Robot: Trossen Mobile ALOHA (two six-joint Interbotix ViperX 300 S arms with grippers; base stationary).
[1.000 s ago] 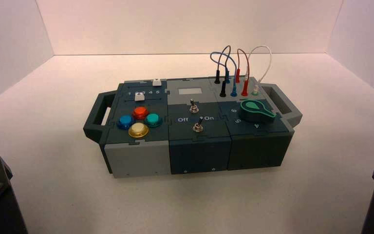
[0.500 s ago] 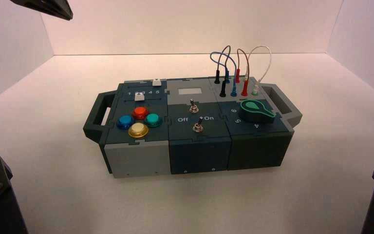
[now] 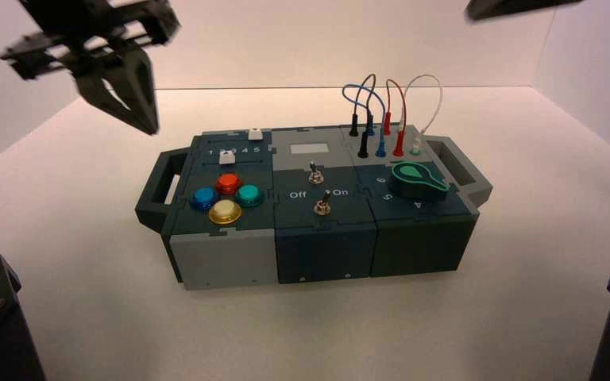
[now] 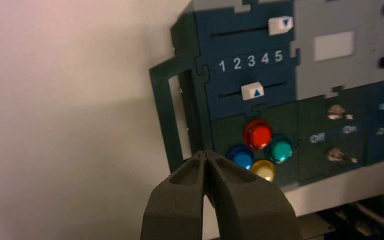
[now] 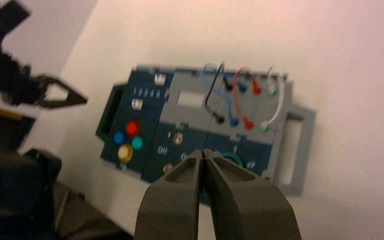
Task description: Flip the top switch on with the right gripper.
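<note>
Right wrist view: the right gripper (image 5: 203,153), fingers closed together, hangs well apart from the top switch (image 5: 178,137).

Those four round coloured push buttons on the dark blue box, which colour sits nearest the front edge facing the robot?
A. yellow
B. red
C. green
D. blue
A: in the high view the yellow round button lies closest to the front edge of the dark blue box, with the red button farthest back and the blue button and green button on either side between them.
</note>
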